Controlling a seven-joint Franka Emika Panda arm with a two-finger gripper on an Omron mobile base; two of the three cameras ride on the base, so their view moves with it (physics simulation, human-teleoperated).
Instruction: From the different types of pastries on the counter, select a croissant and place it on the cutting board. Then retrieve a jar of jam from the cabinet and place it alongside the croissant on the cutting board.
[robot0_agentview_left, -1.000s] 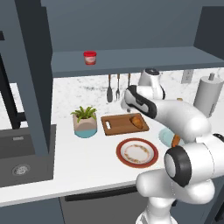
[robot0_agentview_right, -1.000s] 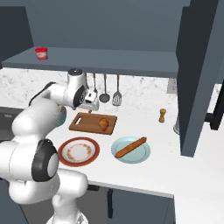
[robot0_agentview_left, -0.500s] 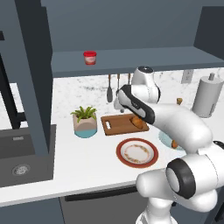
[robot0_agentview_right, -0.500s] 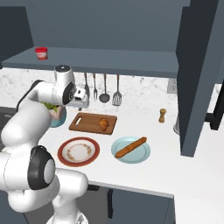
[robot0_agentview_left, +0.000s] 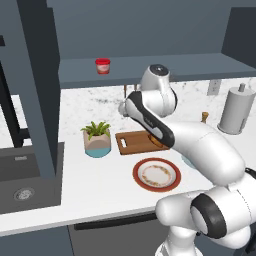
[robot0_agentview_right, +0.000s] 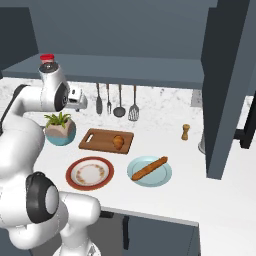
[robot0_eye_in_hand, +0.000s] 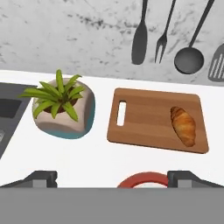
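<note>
The croissant (robot0_eye_in_hand: 183, 124) (robot0_agentview_right: 118, 142) lies on the right half of the wooden cutting board (robot0_eye_in_hand: 148, 118) (robot0_agentview_right: 100, 140) (robot0_agentview_left: 131, 142), free of any grip. My gripper (robot0_eye_in_hand: 114, 179) (robot0_agentview_right: 80, 102) hovers open and empty above the counter (robot0_agentview_right: 210, 195), up and left of the board, near the potted plant (robot0_eye_in_hand: 61, 107). Its fingers (robot0_eye_in_hand: 41, 178) stand wide apart. The red jar of jam (robot0_agentview_left: 102, 65) (robot0_agentview_right: 46, 57) stands on the cabinet shelf (robot0_agentview_left: 175, 67), above and behind my hand. A stick-shaped pastry (robot0_agentview_right: 148, 168) rests on a blue plate.
A red-rimmed plate (robot0_agentview_right: 90, 173) (robot0_agentview_left: 156, 174) sits in front of the board. Utensils (robot0_agentview_right: 119, 102) hang on the back wall. Also here are a pepper mill (robot0_agentview_right: 185, 132), a paper towel roll (robot0_agentview_left: 235, 109) at the right and a sink (robot0_agentview_left: 25, 185) at the left.
The arm has swung left and upward, away from the board toward the plant and the shelf. The croissant stays on the board.
</note>
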